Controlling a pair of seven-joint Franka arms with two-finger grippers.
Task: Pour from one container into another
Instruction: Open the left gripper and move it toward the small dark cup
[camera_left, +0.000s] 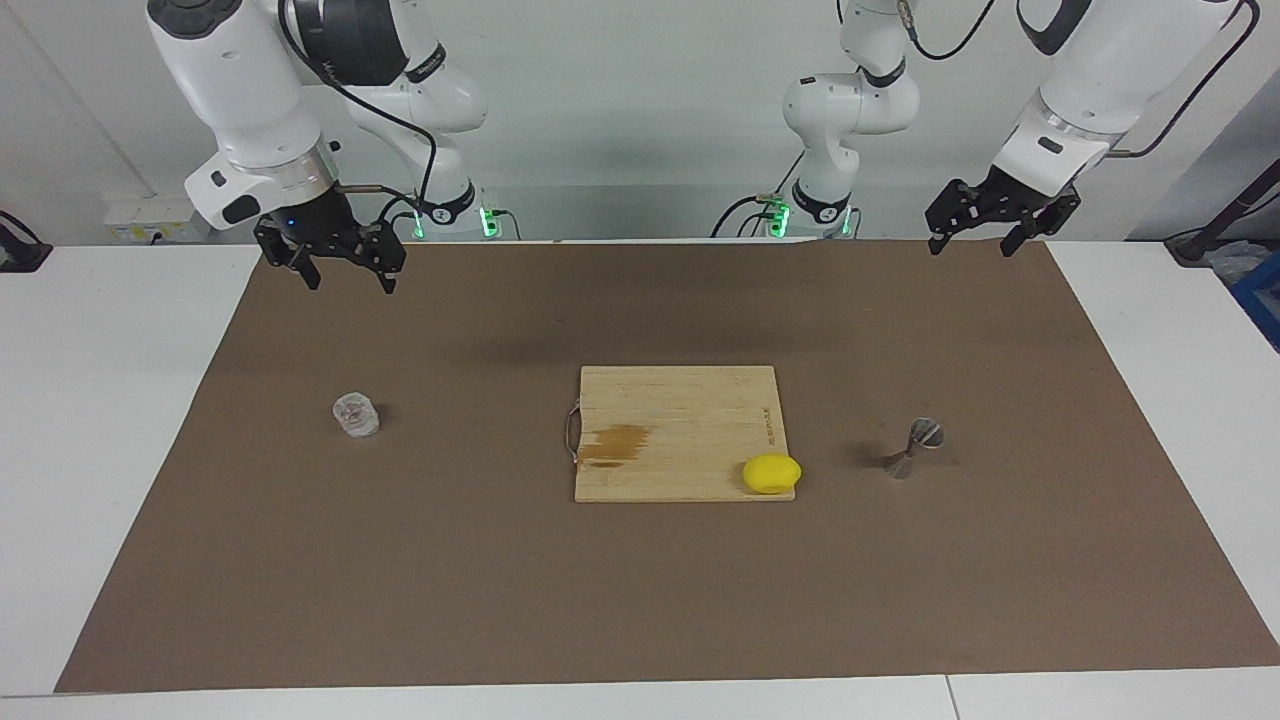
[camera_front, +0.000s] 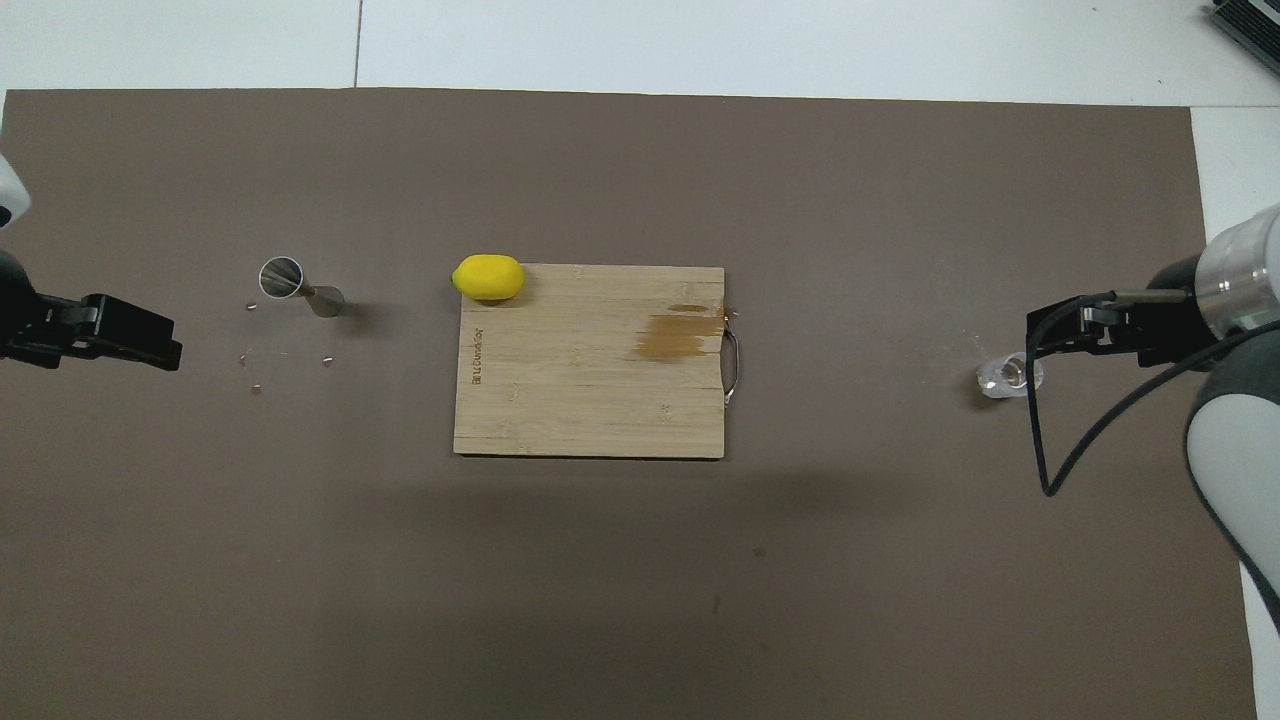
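Glass (camera_left: 356, 415): upright on the counter (camera_left: 640, 600) at the right arm's end, below the raised right tool (camera_left: 345, 278), untouched; contents cannot be told. Right tool: fingers apart, empty. Jigger (camera_left: 915, 447): on the mat at the left arm's end, well apart from the left tool (camera_left: 985, 245), which is spread, empty. Board (camera_left: 680, 430): between them, bearing a lemon (camera_left: 771, 473).

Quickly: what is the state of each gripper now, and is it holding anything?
Left gripper: open, holding nothing, raised over the mat.
Right gripper: open, holding nothing, raised above the glass.
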